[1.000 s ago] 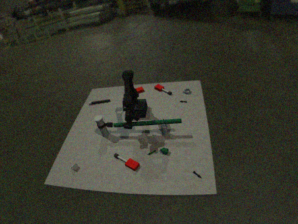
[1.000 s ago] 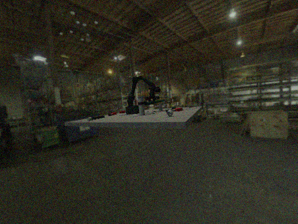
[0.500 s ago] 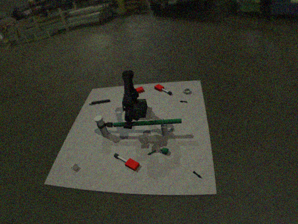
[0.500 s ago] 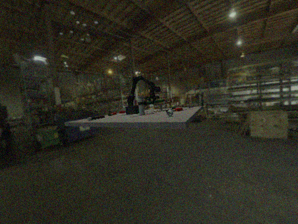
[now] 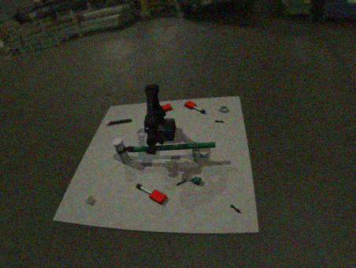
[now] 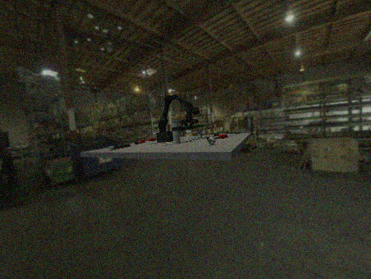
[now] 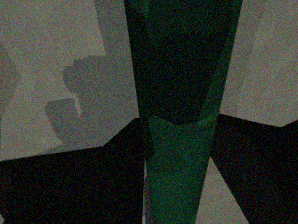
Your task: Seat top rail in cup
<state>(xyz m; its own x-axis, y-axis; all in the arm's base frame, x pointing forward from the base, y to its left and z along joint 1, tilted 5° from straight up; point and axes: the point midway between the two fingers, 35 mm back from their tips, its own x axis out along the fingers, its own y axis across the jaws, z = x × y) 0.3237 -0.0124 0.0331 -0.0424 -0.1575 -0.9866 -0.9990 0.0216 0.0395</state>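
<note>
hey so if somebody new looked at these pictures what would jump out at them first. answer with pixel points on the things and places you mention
Probably the long green rail (image 5: 177,147) (image 7: 175,175), clamped in the black gripper (image 5: 151,150) (image 7: 168,120) at the middle of the pale table (image 5: 98,173) (image 6: 197,148). Next, the bright red-handled tool (image 5: 158,196) toward the table's near edge in the top view, and the white-capped post (image 5: 118,143) at the rail's left end.

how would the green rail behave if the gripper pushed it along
The green rail looks stiff: it runs straight past the gripper without visible sag. Its long, slim shape suggests it could swing at the far end if nudged sideways. Its sides look rounded, so it might roll if set down loose.
</note>
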